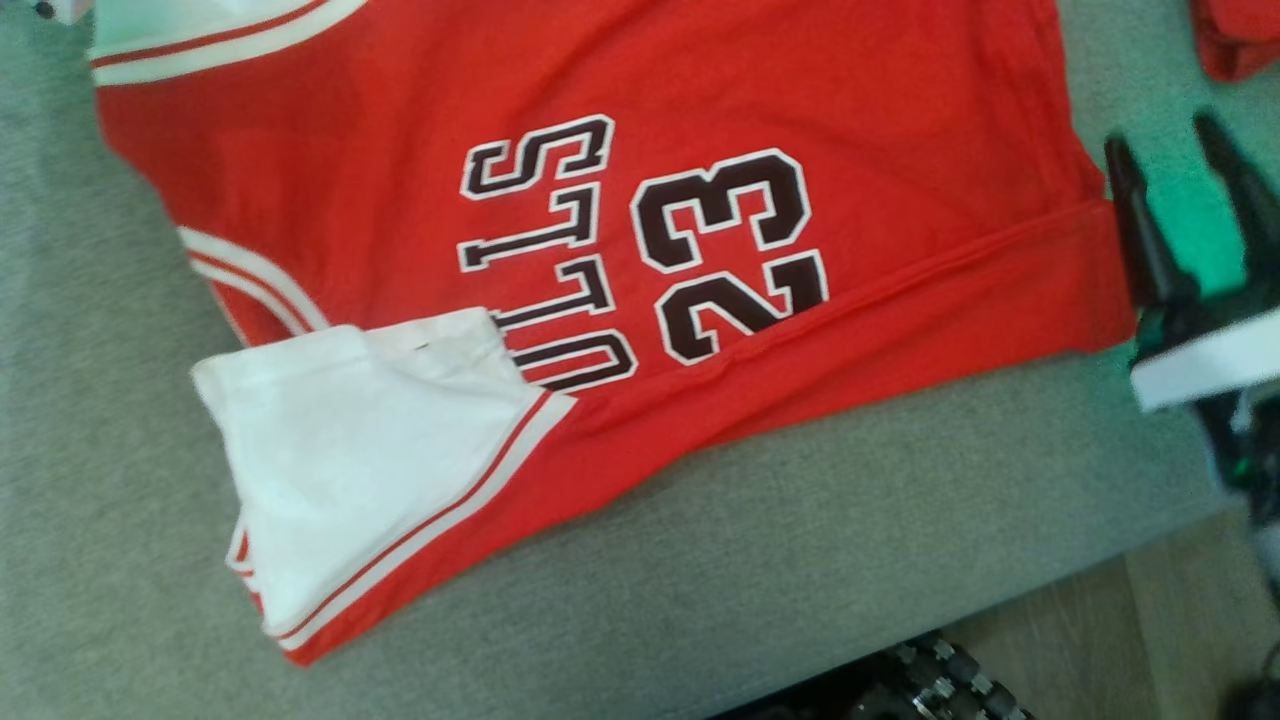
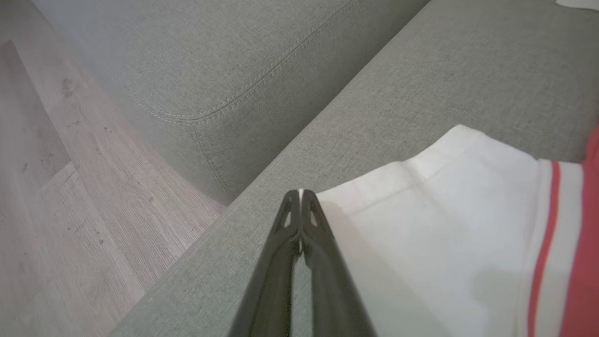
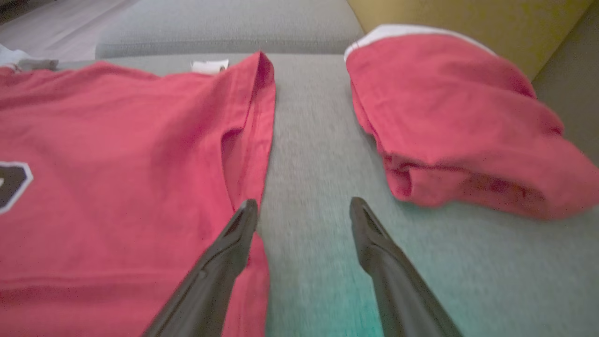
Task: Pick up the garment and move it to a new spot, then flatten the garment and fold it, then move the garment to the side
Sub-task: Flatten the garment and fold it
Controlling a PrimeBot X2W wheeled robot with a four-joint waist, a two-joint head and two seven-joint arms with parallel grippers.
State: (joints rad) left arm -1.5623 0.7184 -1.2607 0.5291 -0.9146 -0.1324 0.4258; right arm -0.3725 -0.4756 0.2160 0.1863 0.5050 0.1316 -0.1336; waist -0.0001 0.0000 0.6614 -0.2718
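Note:
The garment (image 1: 620, 220) is a red jersey with dark "BULLS 23" lettering, spread on the grey sofa seat (image 1: 900, 500). Its white sleeve (image 1: 360, 450) with red stripes is folded over the near left corner. In the left wrist view my left gripper (image 2: 300, 192) is shut, with its tips lined up with the white sleeve's (image 2: 444, 224) hem corner. I cannot tell whether cloth is pinched. My right gripper (image 1: 1160, 135) is open at the jersey's right hem. In the right wrist view, one finger of the right gripper (image 3: 303, 203) overlaps the red hem (image 3: 252, 140).
A second bunched red garment (image 3: 458, 121) lies on the seat to the right of my right gripper, seen also as red cloth (image 1: 1235, 35) at the top right corner. Wooden floor (image 2: 70, 187) lies beyond the sofa's edge. The robot's dark base (image 1: 930, 680) sits below the seat front.

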